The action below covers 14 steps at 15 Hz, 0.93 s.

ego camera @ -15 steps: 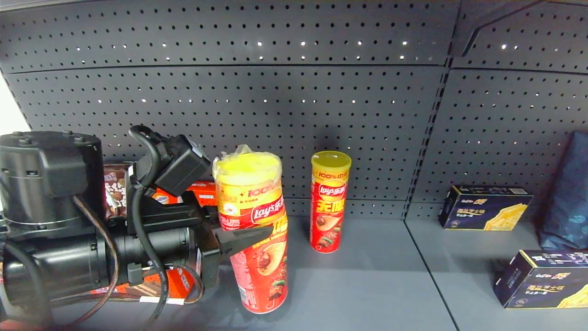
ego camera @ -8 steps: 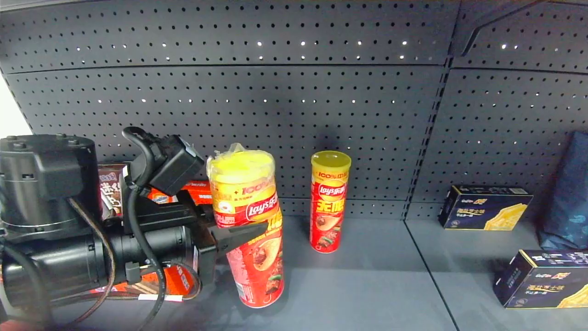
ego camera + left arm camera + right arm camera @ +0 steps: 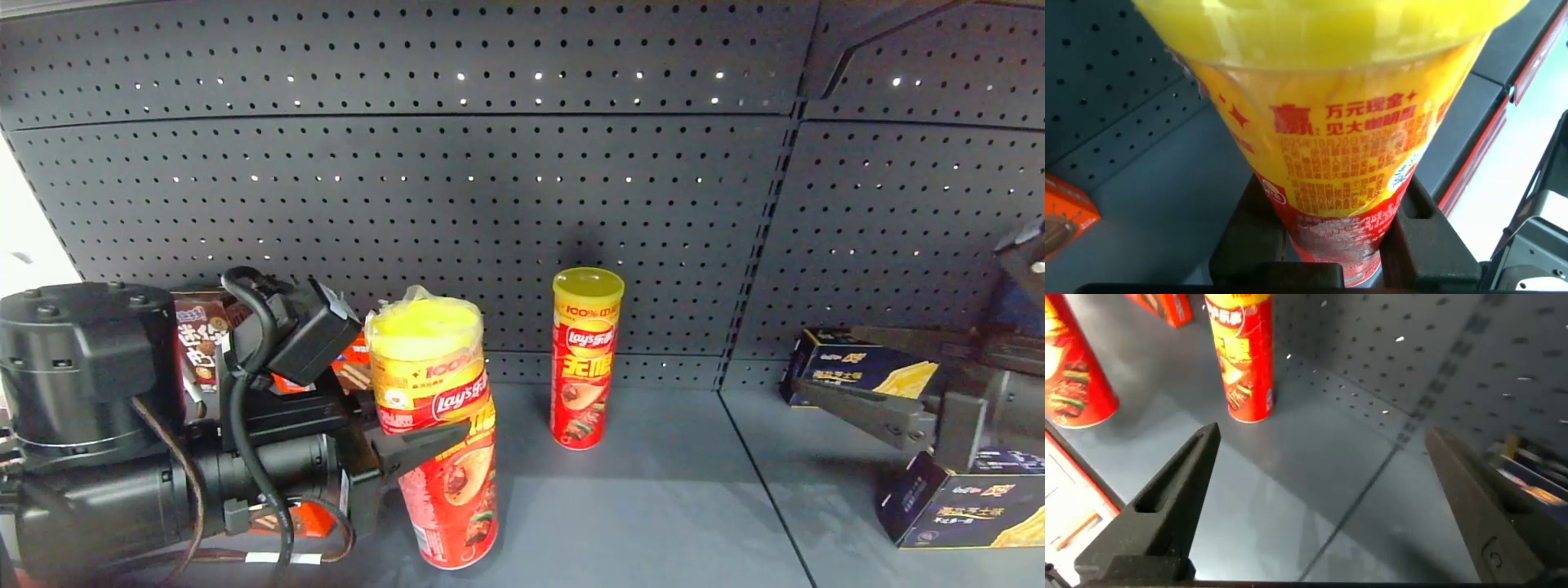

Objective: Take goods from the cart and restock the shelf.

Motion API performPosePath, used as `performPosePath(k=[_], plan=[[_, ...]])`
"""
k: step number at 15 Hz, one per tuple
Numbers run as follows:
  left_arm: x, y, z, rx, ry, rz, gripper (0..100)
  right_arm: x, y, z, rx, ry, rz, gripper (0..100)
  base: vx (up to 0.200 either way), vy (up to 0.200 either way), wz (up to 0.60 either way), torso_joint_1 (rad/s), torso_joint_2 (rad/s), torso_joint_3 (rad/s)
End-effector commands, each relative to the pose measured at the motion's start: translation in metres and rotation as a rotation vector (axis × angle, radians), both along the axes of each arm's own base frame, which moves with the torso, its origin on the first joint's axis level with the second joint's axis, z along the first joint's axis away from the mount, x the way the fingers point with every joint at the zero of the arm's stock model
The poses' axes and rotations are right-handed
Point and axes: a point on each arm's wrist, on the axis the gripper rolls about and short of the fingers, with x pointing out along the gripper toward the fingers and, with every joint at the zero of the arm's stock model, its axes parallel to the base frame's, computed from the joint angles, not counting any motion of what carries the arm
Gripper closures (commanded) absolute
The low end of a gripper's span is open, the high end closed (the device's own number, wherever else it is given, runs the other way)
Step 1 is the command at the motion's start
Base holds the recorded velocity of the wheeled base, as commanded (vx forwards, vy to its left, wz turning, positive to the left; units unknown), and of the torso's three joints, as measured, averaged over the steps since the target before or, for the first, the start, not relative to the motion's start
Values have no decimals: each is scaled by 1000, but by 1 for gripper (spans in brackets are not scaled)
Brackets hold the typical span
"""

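A red chip can with a yellow lid (image 3: 437, 457) is gripped at mid-height by my left gripper (image 3: 431, 429), which is shut on it. The can leans slightly, its base low over the front of the grey shelf floor (image 3: 645, 506); I cannot tell if it touches. From the left wrist, the can (image 3: 1339, 163) fills the space between the black fingers (image 3: 1429, 245). A second, matching can (image 3: 586, 359) stands upright by the back wall, also seen as can (image 3: 1241, 359). My right gripper (image 3: 824, 363) hangs open at the right, its own view showing the gripper (image 3: 1323, 433) with nothing in it.
Two dark blue boxes (image 3: 865, 363) (image 3: 963, 498) lie on the right shelf section. Orange and brown snack boxes (image 3: 200, 335) sit behind my left arm. A perforated back wall (image 3: 506, 204) closes the shelf. Bare floor lies between the two cans and the boxes.
My left gripper has moved down and a little left with the can. My right gripper has come into the head view from the right.
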Motion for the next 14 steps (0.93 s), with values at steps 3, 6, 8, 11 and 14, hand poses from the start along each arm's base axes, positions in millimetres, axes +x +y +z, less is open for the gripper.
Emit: performPosePath(k=[3,6,8,11,14], plan=[[-2,1,-6,9,17,0,100,58,41,-19,-26,66,83,0,0,0,0,0,0,0],[-1,1,-5,8,13,0,100,93,71,-26,18,16,207,0,0,0,0,0,0,0],[-2,1,-7,11,19,0,100,102,78,-30,21,21,229,0,0,0,0,0,0,0],[-2,7,-11,19,34,23,100,107,80,-31,68,-13,355,0,0,0,0,0,0,0],[-2,7,-11,19,34,23,100,108,79,-32,71,-11,370,0,0,0,0,0,0,0]])
